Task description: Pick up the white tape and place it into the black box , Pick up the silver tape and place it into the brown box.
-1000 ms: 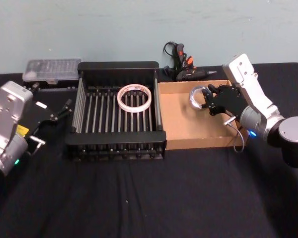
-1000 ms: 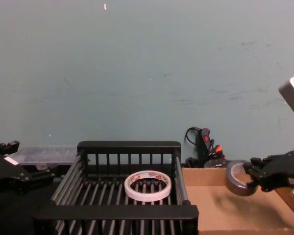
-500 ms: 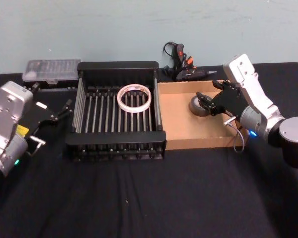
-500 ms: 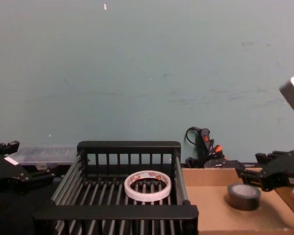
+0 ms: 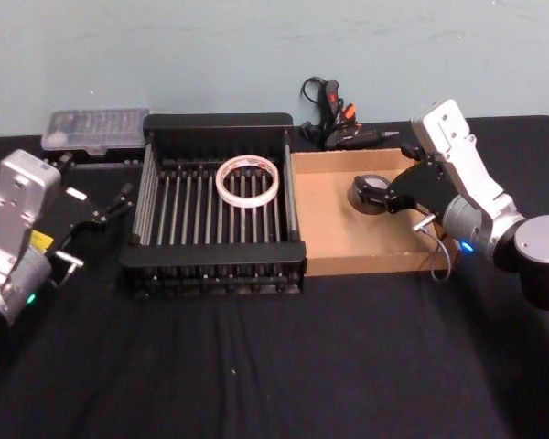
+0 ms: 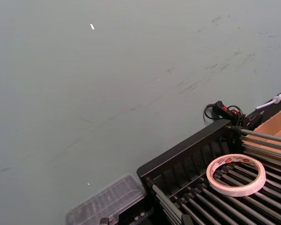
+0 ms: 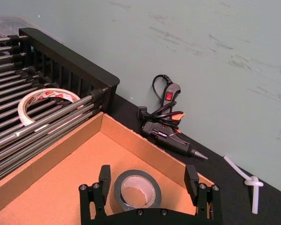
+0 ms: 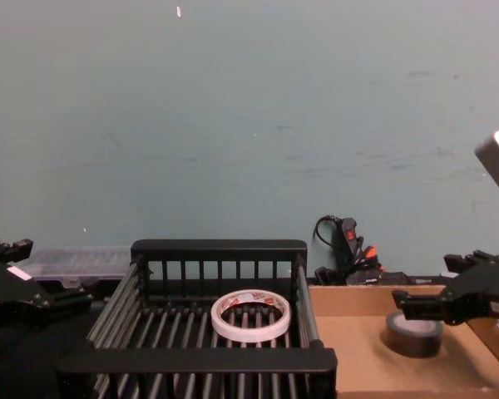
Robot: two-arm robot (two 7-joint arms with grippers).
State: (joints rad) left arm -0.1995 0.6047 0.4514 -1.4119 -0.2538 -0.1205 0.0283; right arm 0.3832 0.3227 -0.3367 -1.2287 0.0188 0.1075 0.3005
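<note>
The small, thick roll of dark grey silver tape lies flat on the floor of the shallow brown cardboard box, in its far middle part. The right gripper hovers just above the roll, jaws spread wide, one finger on each side, gripping nothing. The thin white tape ring with red-orange core marks lies flat on the bars of the black slatted plastic crate, at the roll's 9 o'clock. The left gripper is parked beside the crate's left wall; its fingers are wide open.
</note>
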